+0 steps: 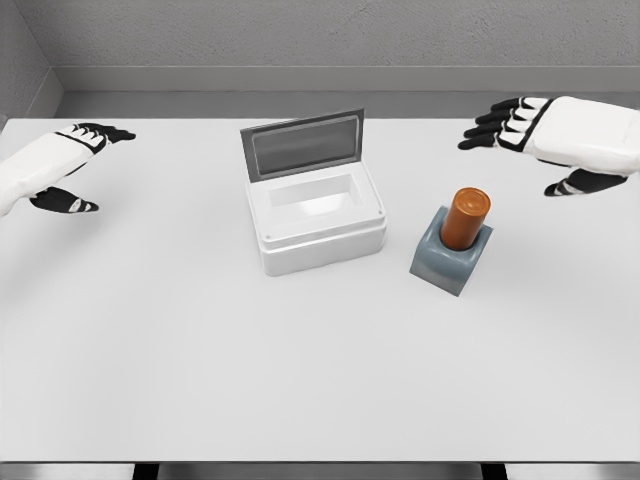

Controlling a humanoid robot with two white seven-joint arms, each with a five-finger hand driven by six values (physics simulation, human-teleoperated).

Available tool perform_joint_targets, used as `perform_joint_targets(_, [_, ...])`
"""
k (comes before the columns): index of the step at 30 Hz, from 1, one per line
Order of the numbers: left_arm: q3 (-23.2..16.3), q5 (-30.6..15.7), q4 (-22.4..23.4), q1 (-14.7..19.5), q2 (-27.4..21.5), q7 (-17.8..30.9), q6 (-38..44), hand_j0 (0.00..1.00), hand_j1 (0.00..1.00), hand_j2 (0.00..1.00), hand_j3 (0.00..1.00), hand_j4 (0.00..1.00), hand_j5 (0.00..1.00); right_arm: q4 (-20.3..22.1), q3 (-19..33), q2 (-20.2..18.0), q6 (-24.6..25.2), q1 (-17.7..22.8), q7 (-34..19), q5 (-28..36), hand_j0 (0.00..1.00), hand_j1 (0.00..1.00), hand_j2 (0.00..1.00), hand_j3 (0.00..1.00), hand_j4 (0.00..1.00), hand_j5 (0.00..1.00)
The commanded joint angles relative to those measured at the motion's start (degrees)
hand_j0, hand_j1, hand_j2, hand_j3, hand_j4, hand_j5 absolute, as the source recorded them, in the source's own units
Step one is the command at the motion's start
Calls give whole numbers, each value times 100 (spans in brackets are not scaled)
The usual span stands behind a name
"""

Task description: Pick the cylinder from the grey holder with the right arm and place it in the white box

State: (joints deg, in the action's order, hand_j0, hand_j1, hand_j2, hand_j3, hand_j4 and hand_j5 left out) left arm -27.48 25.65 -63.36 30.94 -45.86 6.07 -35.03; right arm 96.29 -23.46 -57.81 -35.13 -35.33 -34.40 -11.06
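An orange cylinder [465,218] stands upright in a grey holder [450,256] right of the table's middle. Left of it sits the white box [316,217] with its grey lid [302,142] raised at the back, and I see nothing inside the box. My right hand [520,140] hovers above and to the right of the cylinder, apart from it, fingers spread and holding nothing. My left hand [85,160] hangs at the far left of the table, open as well.
The white table [300,360] stretches toward me, its front edge near the bottom of the view. A grey wall runs along the far side behind the box.
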Motion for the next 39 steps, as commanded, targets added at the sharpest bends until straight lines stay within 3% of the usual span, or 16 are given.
perform_joint_targets(1, [6, -33, -1, 0, -10, -1, 3, 100, 100, 100, 100, 100, 100, -5, -133, 94, 13, -17, -60, 25, 100, 100, 100, 100, 100, 100])
perform_joint_targets(5, [6, -25, -1, 0, -10, -1, 3, 100, 100, 100, 100, 100, 100, -85, -625, 244, 13, -343, -60, 25, 100, 100, 100, 100, 100, 100])
perform_joint_targets(15, [-29, -25, -1, -9, 7, -1, 3, 100, 100, 100, 100, 100, 100, -93, -1003, 323, 13, -396, -60, 7, 100, 100, 100, 100, 100, 100])
perform_joint_targets(30, [-38, -16, -1, -17, 34, -1, 3, 100, 100, 100, 100, 100, 100, -621, -1495, 490, 13, -571, -60, -1, 100, 100, 100, 100, 100, 100])
perform_joint_targets(39, [-38, -16, -1, -18, 34, -1, 3, 100, 100, 100, 100, 100, 100, -691, -1741, 499, 13, -624, -60, -1, 100, 100, 100, 100, 100, 100])
